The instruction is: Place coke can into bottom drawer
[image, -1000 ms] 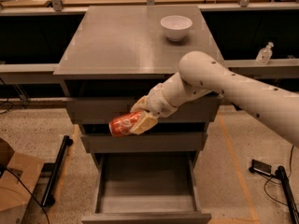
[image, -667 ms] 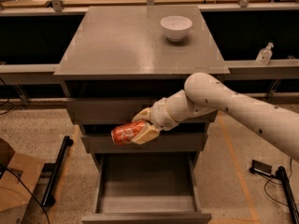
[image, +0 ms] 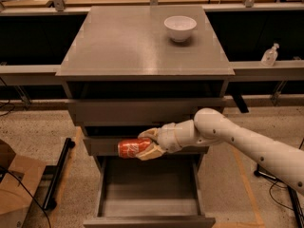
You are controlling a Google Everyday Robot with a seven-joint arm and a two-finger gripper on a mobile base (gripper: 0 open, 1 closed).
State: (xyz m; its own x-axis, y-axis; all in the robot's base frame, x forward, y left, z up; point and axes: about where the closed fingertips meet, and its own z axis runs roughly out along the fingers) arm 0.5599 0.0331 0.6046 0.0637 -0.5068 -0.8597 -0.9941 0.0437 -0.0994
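dim warm overhead light; glare on cabinet top, shadow beneath; gripper holding coke can before middle drawer front, evenly lit.

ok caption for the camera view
Gripper holds the coke can sideways above the open bottom drawer, jaws shut on it.

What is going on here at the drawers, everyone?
The robot's gripper is shut on the coke can, holding it sideways in front of the middle drawer panel, just above the bottom drawer. That drawer is pulled out, and the can is not yet inside it. A white bowl sits on the cabinet top.
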